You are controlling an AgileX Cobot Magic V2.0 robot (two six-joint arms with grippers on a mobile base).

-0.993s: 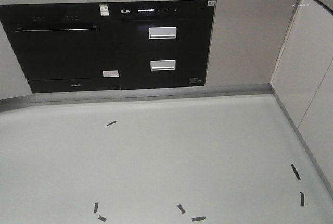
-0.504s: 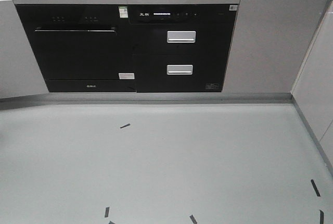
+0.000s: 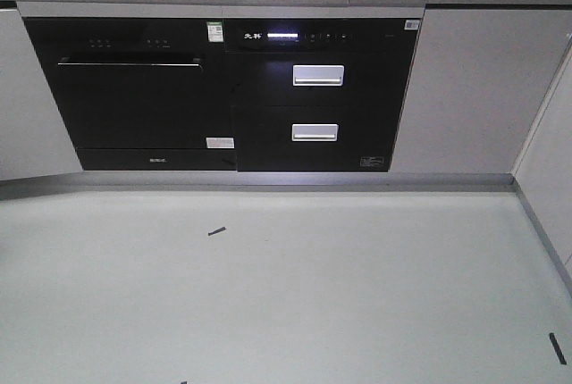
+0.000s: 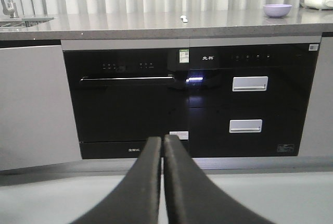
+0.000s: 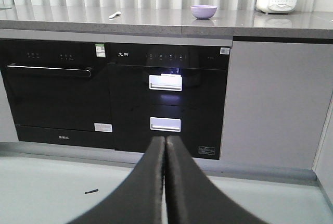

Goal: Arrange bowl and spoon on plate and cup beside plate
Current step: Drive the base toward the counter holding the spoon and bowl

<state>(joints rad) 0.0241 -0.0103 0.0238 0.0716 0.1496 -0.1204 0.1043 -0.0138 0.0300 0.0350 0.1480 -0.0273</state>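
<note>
Approach first: with your left gripper (image 4: pixel 162 139) and right gripper (image 5: pixel 165 139) both clenched empty, park square to the counter (image 5: pixel 156 24) front edge between bowl (image 5: pixel 203 11) and what's probably the spoon (image 5: pixel 115 14).

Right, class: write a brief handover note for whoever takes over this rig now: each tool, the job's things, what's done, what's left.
Both shut and empty: left tool, right tool.
The bowl and spoon lie apart on the grey countertop ahead. Plate and cup are not in view.
Done: nothing arranged yet.
Left: reach the countertop, find plate and cup, set bowl and spoon on the plate, cup beside it.
</note>
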